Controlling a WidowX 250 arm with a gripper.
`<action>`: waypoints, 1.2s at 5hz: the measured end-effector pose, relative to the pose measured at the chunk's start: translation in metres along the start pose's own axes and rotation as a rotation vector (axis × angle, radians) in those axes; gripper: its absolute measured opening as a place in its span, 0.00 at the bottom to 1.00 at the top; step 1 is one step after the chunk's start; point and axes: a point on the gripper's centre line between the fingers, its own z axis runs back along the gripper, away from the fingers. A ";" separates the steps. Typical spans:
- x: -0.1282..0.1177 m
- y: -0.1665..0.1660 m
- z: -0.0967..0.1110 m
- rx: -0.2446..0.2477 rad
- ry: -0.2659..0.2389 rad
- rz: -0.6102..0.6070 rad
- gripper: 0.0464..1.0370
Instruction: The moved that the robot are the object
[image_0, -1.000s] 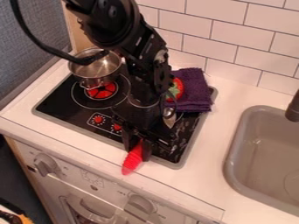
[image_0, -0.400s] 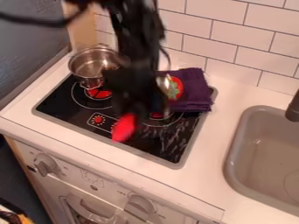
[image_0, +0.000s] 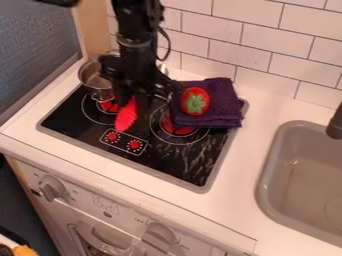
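Over the middle-left of the stove (image_0: 175, 163), the gripper (image_0: 131, 102) hangs from the arm, shut on a red ridged object (image_0: 126, 116). The red object slants down to the left out of the gripper, above the area between the left burner and the two red knobs. Just left of the gripper and partly behind it stands a metal pot (image_0: 91, 80) at the back left. What the red object is cannot be told.
A folded purple cloth (image_0: 224, 106) lies at the stove's back right, with a red tomato-like toy (image_0: 195, 101) on it. The grey sink (image_0: 264, 172) is at the right, and a tiled wall (image_0: 272, 55) runs along the back.
The gripper has moved from the stove's front edge back and to the left, carrying the red object. The pot and cloth have not moved.
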 end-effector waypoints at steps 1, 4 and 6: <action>0.015 0.004 -0.017 0.032 0.018 -0.026 0.34; 0.014 0.006 -0.031 0.062 0.057 -0.048 0.40; 0.005 0.007 -0.033 0.046 0.065 -0.071 0.96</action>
